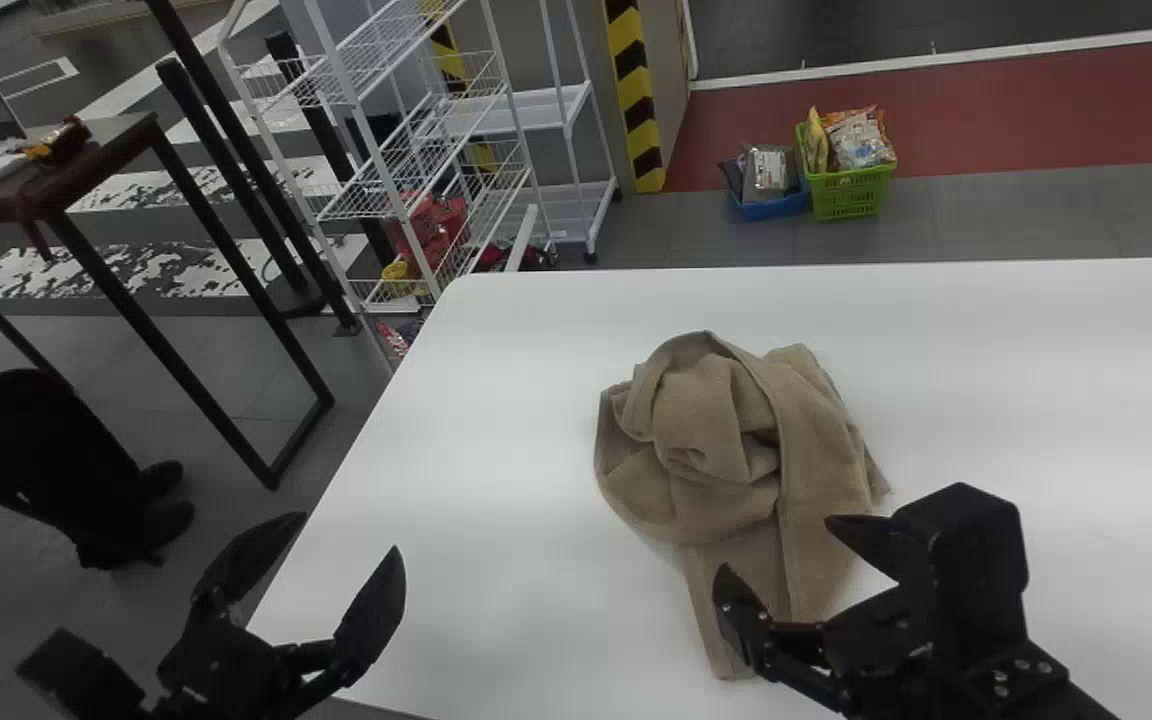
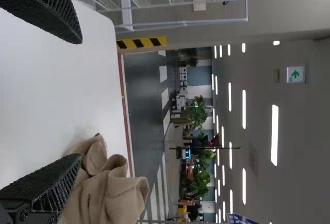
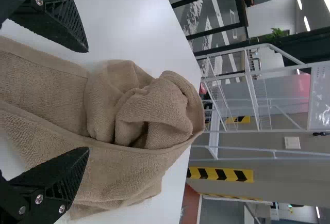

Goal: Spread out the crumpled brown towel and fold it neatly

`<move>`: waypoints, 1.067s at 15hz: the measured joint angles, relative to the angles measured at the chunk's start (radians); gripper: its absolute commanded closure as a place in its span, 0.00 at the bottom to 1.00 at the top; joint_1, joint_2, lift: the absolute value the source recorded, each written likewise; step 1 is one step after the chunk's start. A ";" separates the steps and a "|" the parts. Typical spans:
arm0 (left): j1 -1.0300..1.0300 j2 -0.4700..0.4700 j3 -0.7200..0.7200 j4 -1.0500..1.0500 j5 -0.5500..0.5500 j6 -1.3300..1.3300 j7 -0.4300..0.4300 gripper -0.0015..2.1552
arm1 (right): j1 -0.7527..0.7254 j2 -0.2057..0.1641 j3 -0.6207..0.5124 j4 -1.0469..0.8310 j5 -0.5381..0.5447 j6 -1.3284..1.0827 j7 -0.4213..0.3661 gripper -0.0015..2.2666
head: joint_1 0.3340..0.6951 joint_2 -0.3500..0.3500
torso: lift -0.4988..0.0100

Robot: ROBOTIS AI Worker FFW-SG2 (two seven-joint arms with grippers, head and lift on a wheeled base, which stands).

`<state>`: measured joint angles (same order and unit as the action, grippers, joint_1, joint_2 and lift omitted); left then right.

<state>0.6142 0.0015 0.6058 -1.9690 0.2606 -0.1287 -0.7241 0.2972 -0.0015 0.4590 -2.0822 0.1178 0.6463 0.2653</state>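
Nearest, the left tool is hanging over the worktop's left edge, its fingers standing apart with nothing between them. To its right, the right tool is hovering over the near part of the brown towel, also released, its fingers spreading wide; whether either one is touching the cloth, I cannot tell.

The towel is lying on the worktop, a narrower flap reaching toward the robot and a hemmed band running up its right side. Farther in, the cloth is bunching into a rounded heap, with folds tucking into one another.

As for progress, the spreading is looking barely begun: only that near flap and the right side are lying fairly flat. The heap is needing to be opened out, the corners found and the whole smoothed; all the folding is remaining.

Beyond the worktop, a white wire rack is standing on the floor.
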 measured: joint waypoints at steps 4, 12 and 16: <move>-0.001 0.000 0.000 0.002 0.001 0.000 -0.006 0.00 | -0.009 0.000 0.026 -0.006 0.016 0.101 0.002 0.07 | 1.00 1.00 | 0.73; -0.009 0.000 0.009 0.013 0.003 0.002 -0.012 0.00 | -0.067 0.000 0.094 0.055 0.023 0.200 0.000 0.09 | 1.00 1.00 | 0.73; -0.013 0.000 0.012 0.021 0.003 0.002 -0.012 0.00 | -0.095 0.000 0.119 0.081 0.025 0.218 0.000 0.10 | 1.00 1.00 | 0.73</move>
<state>0.6012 0.0015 0.6183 -1.9485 0.2639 -0.1264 -0.7363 0.2021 -0.0015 0.5782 -2.0010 0.1428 0.8644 0.2653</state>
